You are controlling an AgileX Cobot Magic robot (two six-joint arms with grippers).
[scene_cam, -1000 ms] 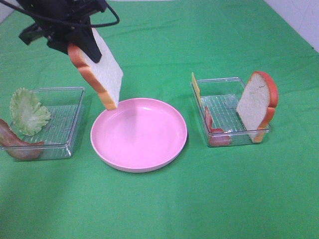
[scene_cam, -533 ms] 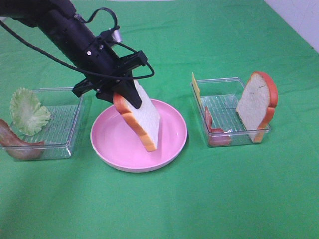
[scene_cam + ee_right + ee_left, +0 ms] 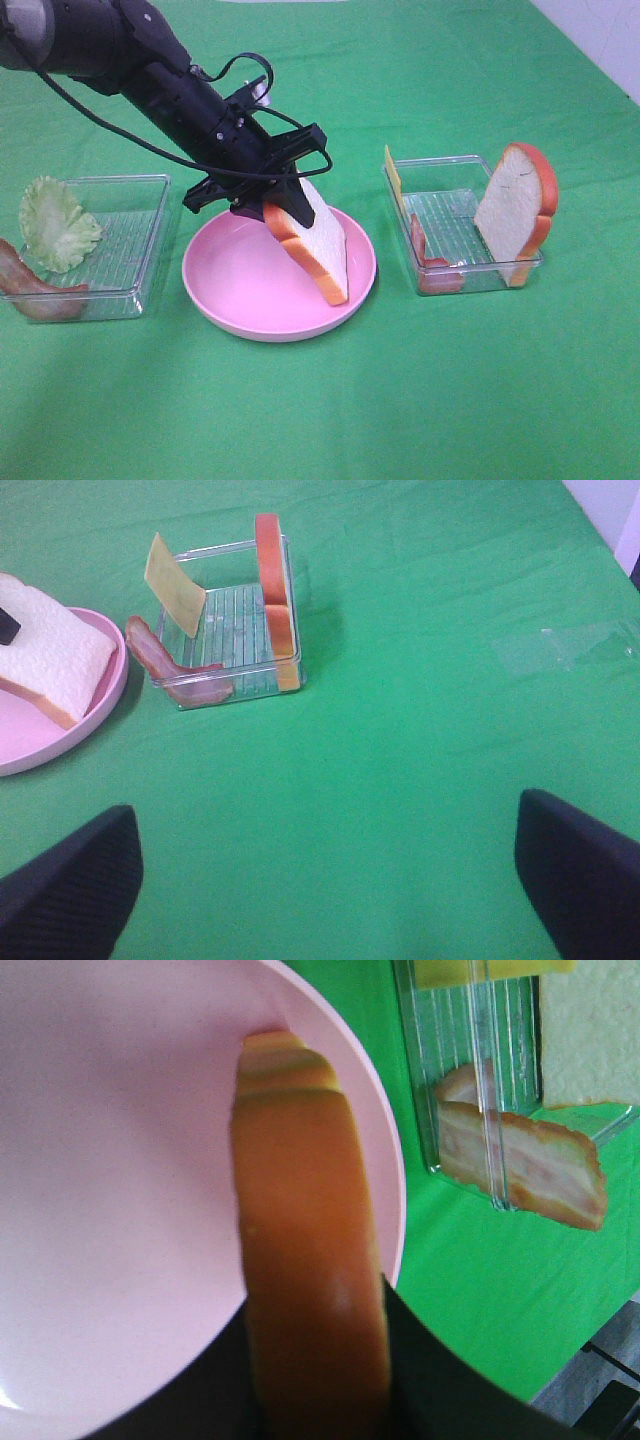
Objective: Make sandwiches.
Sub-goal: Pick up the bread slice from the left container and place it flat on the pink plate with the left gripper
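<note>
My left gripper [image 3: 272, 203] is shut on a white bread slice with orange-brown crust [image 3: 316, 248] and holds it tilted over the round pink plate [image 3: 222, 292]. The slice's lower corner is at the plate's right inner edge. In the left wrist view the crust [image 3: 310, 1290] fills the middle above the plate [image 3: 120, 1160]. A second bread slice [image 3: 515, 208], a yellow cheese slice [image 3: 393, 176] and a bacon strip [image 3: 424, 256] stand in the right tray. Lettuce [image 3: 55, 222] and bacon [image 3: 32, 290] are in the left tray. My right gripper [image 3: 325, 900] is open and empty.
A clear tray [image 3: 140, 250] stands left of the plate and another clear tray [image 3: 450, 205] right of it, all on a green cloth. The right wrist view shows that tray [image 3: 240, 630] and the plate [image 3: 20, 750] far from the right gripper.
My left arm has swung down and to the right with the bread slice, from above the plate's far left edge to low over its right side.
</note>
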